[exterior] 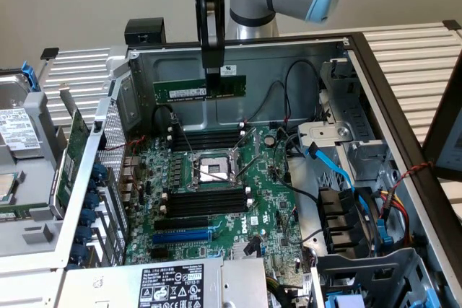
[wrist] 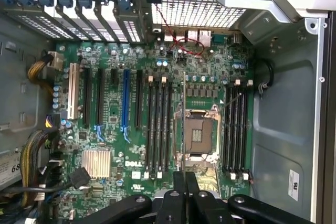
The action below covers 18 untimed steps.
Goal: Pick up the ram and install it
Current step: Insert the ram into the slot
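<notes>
The ram [exterior: 189, 91], a thin green stick with a white label strip, hangs level above the open computer case, in front of its back wall. My gripper [exterior: 214, 77] is shut on the stick's upper edge near the middle, coming straight down from above. In the wrist view the black fingers [wrist: 179, 190] meet on the ram [wrist: 184, 129], which shows edge-on as a thin line over the CPU socket [wrist: 198, 135]. Black empty memory slots lie on both sides of the socket [exterior: 211, 169], one bank behind it [exterior: 209, 137] and one in front [exterior: 206, 200].
The green motherboard [exterior: 267, 210] lies flat in the case. Blue and black cables [exterior: 339, 171] crowd the exterior view's right. A larger green expansion card [exterior: 71, 156] stands outside the case wall on the left. The power supply label [exterior: 170, 286] is at the front.
</notes>
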Motion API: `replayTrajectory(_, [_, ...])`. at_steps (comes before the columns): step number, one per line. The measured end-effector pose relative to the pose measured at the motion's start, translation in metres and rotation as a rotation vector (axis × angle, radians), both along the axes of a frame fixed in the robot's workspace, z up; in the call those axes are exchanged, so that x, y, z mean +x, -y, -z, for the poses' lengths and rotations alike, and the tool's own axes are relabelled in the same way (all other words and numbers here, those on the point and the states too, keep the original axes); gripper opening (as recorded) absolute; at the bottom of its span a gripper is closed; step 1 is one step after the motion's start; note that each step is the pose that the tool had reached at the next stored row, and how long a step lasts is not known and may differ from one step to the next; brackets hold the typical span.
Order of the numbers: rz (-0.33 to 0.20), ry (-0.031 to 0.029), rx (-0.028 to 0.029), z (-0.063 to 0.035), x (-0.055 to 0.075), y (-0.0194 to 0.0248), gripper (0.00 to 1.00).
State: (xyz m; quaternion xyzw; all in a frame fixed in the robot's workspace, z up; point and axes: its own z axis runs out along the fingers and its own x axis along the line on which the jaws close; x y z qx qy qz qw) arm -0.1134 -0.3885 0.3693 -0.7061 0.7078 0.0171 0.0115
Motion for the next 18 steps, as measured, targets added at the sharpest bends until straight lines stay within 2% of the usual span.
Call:
replayTrajectory(4, [0.003, -0.0008, -0.001, 0.0052, 0.0, 0.0001, 0.12])
replayTrajectory(11, [0.01, -0.0019, -0.0107, 0.0124, 0.0, 0.0007, 0.12])
replayTrajectory(16, [0.01, -0.0018, -0.0133, 0.014, 0.0, 0.0008, 0.12])
replayTrajectory(18, [0.011, -0.0019, -0.0161, 0.0152, 0.0, 0.001, 0.12])
